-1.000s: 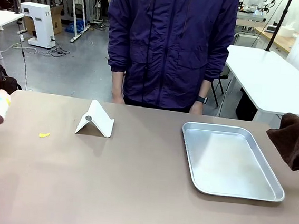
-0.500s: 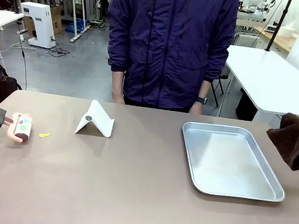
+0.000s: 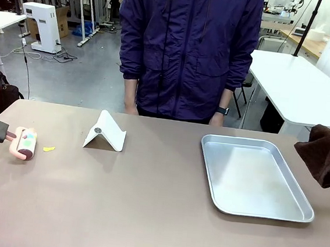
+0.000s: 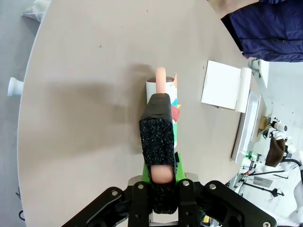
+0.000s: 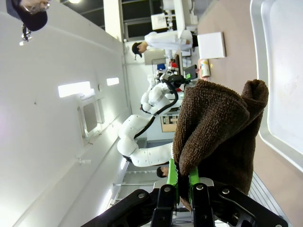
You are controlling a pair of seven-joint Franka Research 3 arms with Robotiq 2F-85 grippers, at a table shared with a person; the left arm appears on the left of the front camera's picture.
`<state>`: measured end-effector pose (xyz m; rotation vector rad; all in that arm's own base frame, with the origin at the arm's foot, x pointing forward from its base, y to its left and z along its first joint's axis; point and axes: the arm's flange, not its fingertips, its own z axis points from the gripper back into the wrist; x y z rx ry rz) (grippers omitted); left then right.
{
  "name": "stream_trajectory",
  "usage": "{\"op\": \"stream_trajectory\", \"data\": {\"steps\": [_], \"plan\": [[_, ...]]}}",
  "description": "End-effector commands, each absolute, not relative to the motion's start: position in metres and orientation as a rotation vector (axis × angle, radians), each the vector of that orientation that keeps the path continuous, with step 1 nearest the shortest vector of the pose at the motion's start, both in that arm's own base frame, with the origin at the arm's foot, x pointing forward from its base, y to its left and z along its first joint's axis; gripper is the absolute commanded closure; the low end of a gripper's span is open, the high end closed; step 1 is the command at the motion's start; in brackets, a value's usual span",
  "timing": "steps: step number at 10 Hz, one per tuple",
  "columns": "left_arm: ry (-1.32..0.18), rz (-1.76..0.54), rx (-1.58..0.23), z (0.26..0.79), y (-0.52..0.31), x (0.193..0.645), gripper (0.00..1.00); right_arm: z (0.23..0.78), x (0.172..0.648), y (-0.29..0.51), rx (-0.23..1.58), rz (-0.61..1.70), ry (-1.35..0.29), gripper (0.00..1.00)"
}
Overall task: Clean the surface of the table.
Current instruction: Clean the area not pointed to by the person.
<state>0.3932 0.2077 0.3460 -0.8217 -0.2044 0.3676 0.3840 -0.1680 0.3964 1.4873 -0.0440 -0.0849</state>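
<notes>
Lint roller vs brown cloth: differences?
The lint roller is rigid, pink with a patterned roll; the brown cloth is dark, soft and bunched. The lint roller sits low at the table, far left; the brown cloth hangs in the air past the metal tray. Shared: each is clamped in a shut gripper, left gripper and right gripper.

The right tool (image 5: 183,177) pinches a bunched brown cloth (image 5: 213,123), held near the metal tray (image 5: 284,71) on the taupe counter (image 5: 234,23).
</notes>
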Motion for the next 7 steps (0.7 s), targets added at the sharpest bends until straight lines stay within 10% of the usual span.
{"op": "stream_trajectory", "data": {"steps": [1, 7], "plan": [[-0.158, 0.368, -0.797, 0.340, 0.194, 0.397, 0.80, 0.401, 0.385, -0.166, 1.492, -0.083, -0.045, 0.90], [-0.008, 0.295, -0.759, 0.314, 0.147, 0.447, 0.80, 0.401, 0.385, -0.166, 1.492, -0.083, -0.045, 0.90]]}}
